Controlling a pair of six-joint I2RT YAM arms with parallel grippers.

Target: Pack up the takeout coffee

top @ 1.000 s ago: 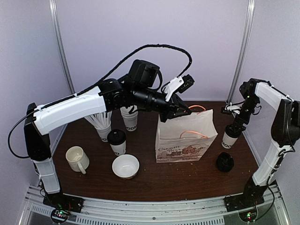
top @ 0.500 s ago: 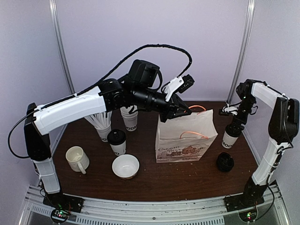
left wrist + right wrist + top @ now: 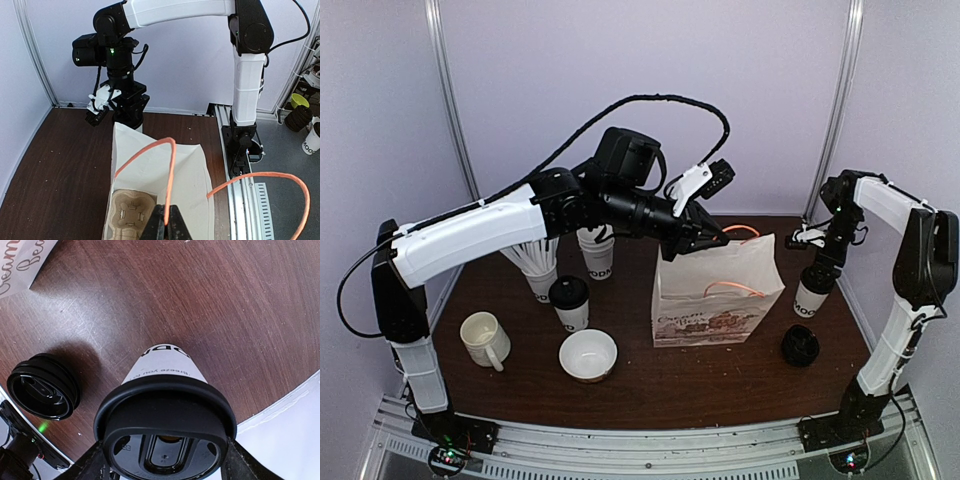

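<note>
Nearest in: one round white bowl (image 3: 588, 355), one glossy handled mug (image 3: 483, 338) and one ribbed black lid (image 3: 800, 345) loose on the dark wood counter (image 3: 700, 385). Next, two tapered paper cups with black plastic lids: the left coffee (image 3: 569, 302) beside the bag, and the right coffee (image 3: 809, 298) at the counter's right edge. The right pincer (image 3: 818, 262) straddles its lid, spread wide; contact I cannot tell. One white paper bag (image 3: 715, 300) holds a moulded pulp tray (image 3: 131, 210). The left pincer (image 3: 167, 226) is clamped on one of two orange cord handles (image 3: 170, 170). Farthest, a leaning stack of lidless cups (image 3: 535, 262)
</note>
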